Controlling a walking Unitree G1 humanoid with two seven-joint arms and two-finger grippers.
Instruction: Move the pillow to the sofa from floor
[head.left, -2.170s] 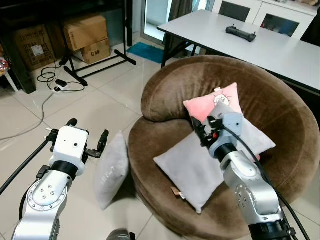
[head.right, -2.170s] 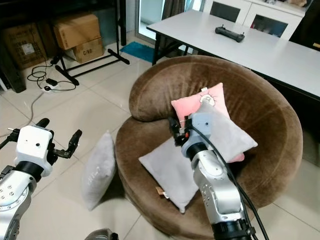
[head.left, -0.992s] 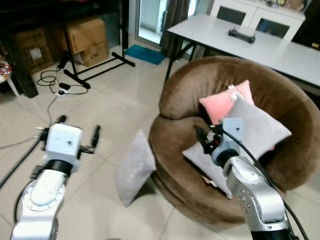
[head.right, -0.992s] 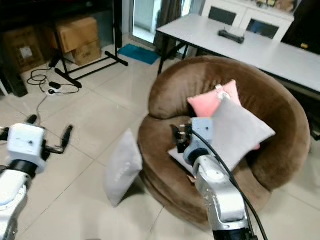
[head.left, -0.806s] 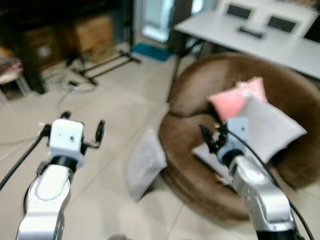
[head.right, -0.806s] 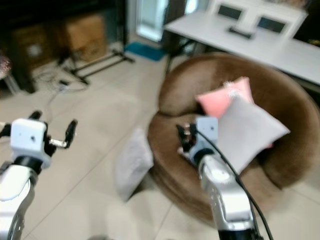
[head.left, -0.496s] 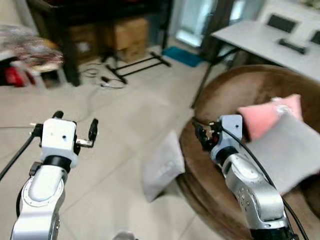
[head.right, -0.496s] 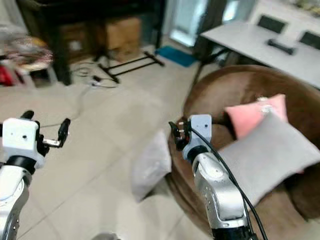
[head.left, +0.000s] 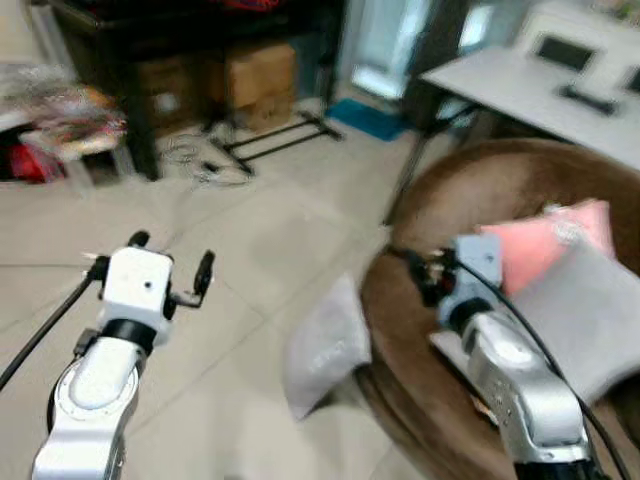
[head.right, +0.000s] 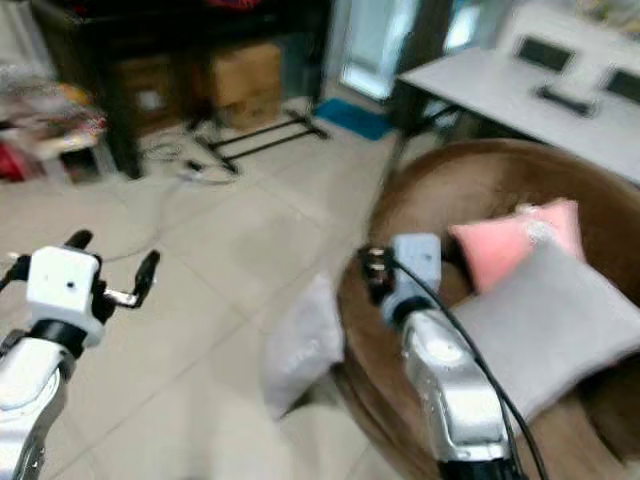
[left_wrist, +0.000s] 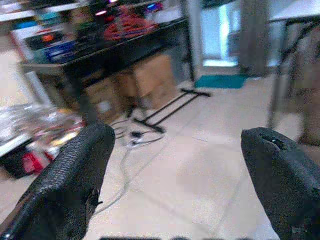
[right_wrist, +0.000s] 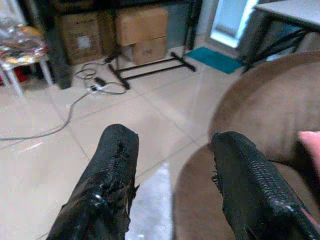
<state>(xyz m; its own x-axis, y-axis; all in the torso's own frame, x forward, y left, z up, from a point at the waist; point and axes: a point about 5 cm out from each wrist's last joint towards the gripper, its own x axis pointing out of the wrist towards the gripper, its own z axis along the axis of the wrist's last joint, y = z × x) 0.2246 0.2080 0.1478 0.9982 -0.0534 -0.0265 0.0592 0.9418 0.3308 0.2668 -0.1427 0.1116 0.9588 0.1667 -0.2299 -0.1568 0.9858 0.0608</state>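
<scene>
You are at the approach step: nothing is held yet, and the pillow (head.left: 325, 347) you want is on the tiles, leaning against the outer wall of the sofa (head.left: 470, 185). It lies below and between your two sets of fingers, nearer the right gripper (head.left: 425, 278), which hangs over the sofa's front rim. In the right wrist view those fingers (right_wrist: 107, 175) stand apart with the pillow's grey corner low in the gap between them, so they are open and empty. The left gripper (head.left: 170, 270) is held up over bare floor, well apart from the pillow, and its fingers (left_wrist: 70, 175) are spread wide, with only tiles and a black shelf beyond them. The head views are blurred, so I cannot say for certain how upright the pillow stands; it looks tilted, top edge resting on the sofa. Two other cushions, a pink one (head.left: 540, 245) and a grey one (head.left: 590, 300), already lie on the seat beyond the right fingers. Next, I judge you need to bend and bring one gripper down so its open fingers straddle the pillow's upper edge, then close, lift and swing it over the rim onto the seat.
</scene>
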